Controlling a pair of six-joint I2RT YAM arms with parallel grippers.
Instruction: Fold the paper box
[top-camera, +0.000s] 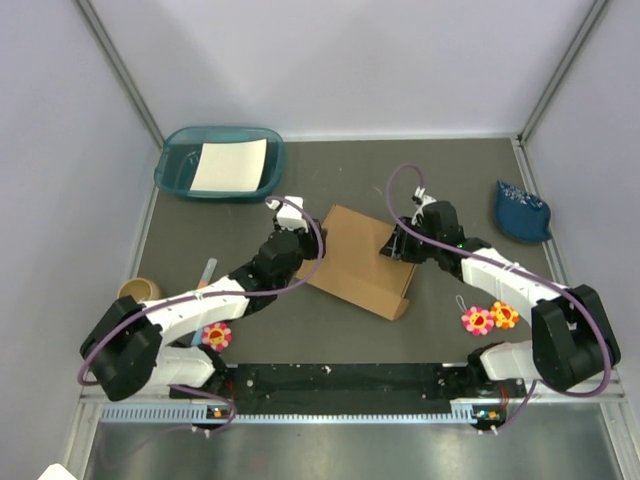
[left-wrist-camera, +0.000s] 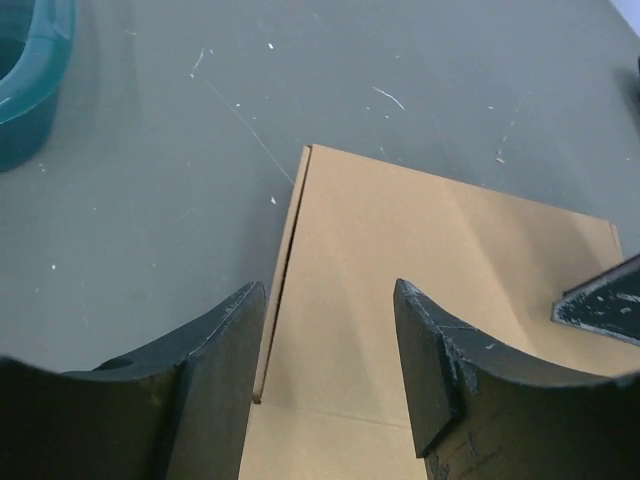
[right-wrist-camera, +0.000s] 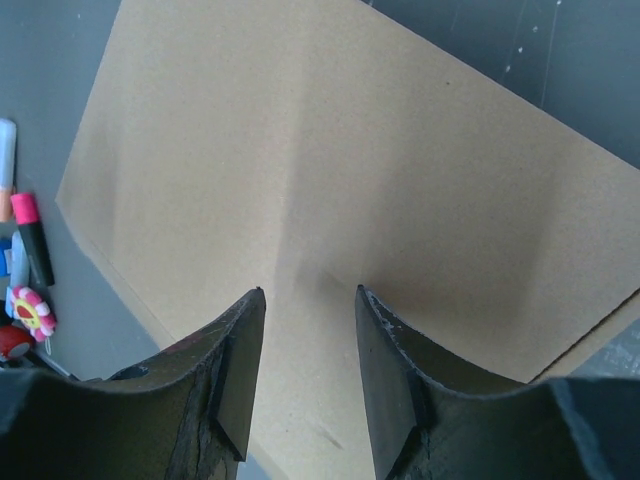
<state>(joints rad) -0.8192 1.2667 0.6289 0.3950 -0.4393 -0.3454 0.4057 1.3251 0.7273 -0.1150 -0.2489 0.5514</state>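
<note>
1 plain brown corrugated cardboard box (top-camera: 362, 260) lying flat, 2 grippers over it: left gripper (left-wrist-camera: 330, 290) at 9 o'clock, right gripper (right-wrist-camera: 310, 292) at 3 o'clock, both spread, holding nothing.

One paper box (top-camera: 355, 265), one teal tray (top-camera: 172, 172), one white sheet (top-camera: 230, 165), one blue pouch (top-camera: 520, 212), three flower charms (top-camera: 217, 335) (top-camera: 477, 321) (top-camera: 504, 315).

You'll find the dark grey table (top-camera: 450, 170) carrying the paper box (top-camera: 355, 262) at centre frame, a teal tray (top-camera: 175, 170) upper left and a blue pouch (top-camera: 520, 212) upper right. Two flower toys (top-camera: 488, 318) lie lower right, and a third flower (top-camera: 216, 335) lies lower left.
</note>
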